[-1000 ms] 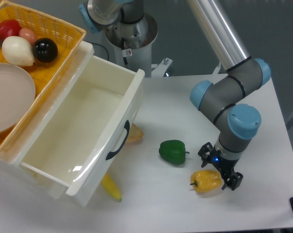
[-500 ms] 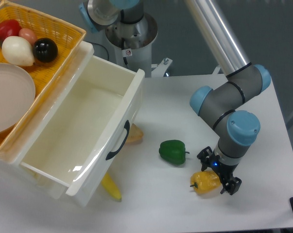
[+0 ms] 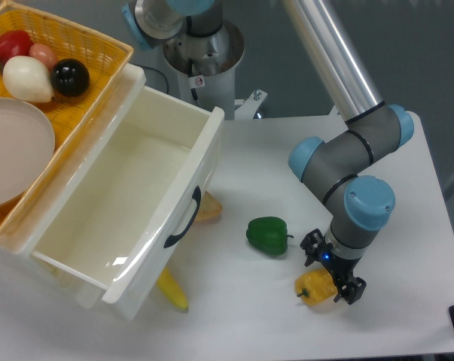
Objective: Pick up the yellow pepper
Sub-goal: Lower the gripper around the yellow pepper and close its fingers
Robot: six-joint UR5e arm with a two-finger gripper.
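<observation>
**Gripper settles over the yellow pepper**

The gripper point(image 3: 333, 272) has shifted left and slightly down compared with a second ago, so that its black fingers now straddle the yellow pepper point(image 3: 314, 288) instead of standing at its right edge. The jaws are spread, one finger behind the pepper and one at its right front; whether they press on it cannot be told. The pepper lies on the white table point(image 3: 407, 226), near the front edge, where it lay before. It is glossy, lobed and blocky, and partly covered by the wrist. Just up-left sits the green pepper point(image 3: 268, 235), dark and shiny, unmoved. An open white drawer point(image 3: 129, 203) with a dark curved handle juts out at left, smooth-walled, beside a woven yellow basket point(image 3: 76, 37).
</observation>
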